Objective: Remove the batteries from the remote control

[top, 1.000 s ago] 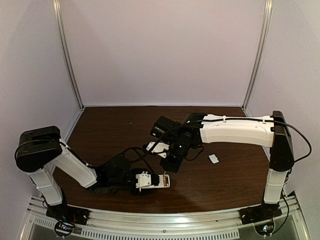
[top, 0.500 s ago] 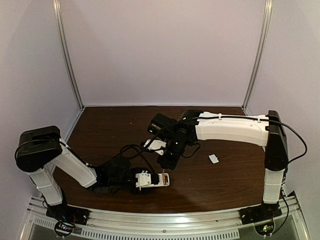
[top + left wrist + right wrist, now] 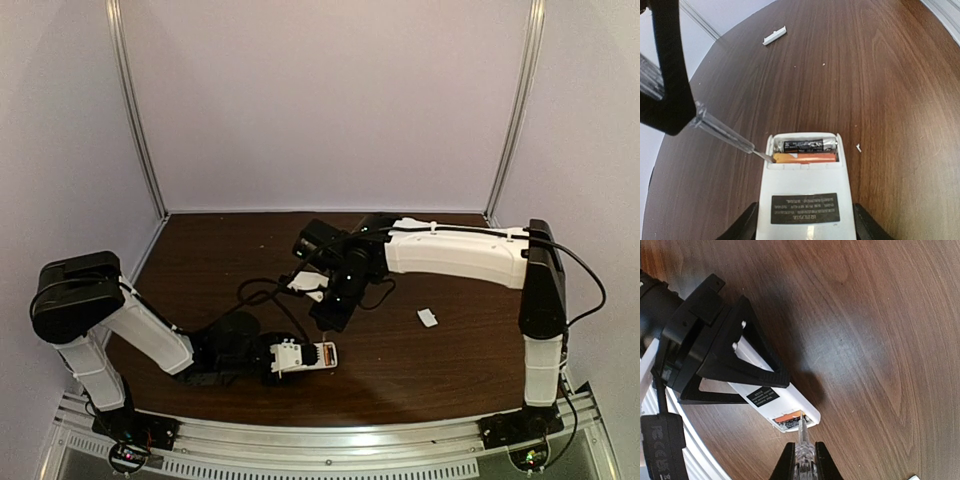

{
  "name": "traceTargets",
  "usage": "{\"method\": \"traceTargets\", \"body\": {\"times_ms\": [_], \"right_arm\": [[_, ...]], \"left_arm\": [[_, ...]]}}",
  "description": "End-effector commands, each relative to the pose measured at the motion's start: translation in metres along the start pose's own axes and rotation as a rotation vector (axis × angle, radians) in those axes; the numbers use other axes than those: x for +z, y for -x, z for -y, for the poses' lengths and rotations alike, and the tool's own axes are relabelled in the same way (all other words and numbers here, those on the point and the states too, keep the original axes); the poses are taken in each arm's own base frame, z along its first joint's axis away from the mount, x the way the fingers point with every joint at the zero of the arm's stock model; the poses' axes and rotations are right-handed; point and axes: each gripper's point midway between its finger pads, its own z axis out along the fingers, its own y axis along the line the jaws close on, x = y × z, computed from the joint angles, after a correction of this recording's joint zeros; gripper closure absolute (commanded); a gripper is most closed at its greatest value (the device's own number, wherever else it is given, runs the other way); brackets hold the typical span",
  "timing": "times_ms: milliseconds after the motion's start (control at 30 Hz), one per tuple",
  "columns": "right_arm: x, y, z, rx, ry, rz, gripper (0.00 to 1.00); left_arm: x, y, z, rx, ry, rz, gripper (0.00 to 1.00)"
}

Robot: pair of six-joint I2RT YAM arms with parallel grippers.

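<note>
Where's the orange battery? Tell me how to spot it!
On the brown table, find the white remote control lying face down. Look in its open end. The orange battery lies nearer the black label than the dark battery, with the screwdriver tip at its end.

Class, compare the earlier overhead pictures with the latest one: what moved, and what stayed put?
The right arm swung leftward and slightly away from its base, carrying the right gripper and its clamped screwdriver along. Nothing was grabbed or released. Unchanged: the left gripper holds the remote control, both batteries sit in it, the small white piece lies apart.
</note>
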Motion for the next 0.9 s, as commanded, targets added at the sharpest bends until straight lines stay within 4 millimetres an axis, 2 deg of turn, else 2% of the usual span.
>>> {"method": "traceTargets", "body": {"times_ms": [0, 567, 700, 867], "right_arm": [[0.008, 0.02, 0.024, 0.035, -0.067, 0.045, 1.0], [0.019, 0.041, 0.032, 0.057, -0.065, 0.108, 1.0], [0.016, 0.048, 0.034, 0.066, -0.07, 0.134, 1.0], [0.004, 0.057, 0.04, 0.077, -0.09, 0.161, 1.0]], "left_arm": [[-0.008, 0.051, -0.018, 0.045, 0.056, 0.189, 1.0], [-0.009, 0.051, -0.018, 0.045, 0.057, 0.19, 1.0], [-0.008, 0.051, -0.017, 0.046, 0.055, 0.189, 1.0], [-0.008, 0.05, -0.018, 0.048, 0.056, 0.187, 1.0]]}}
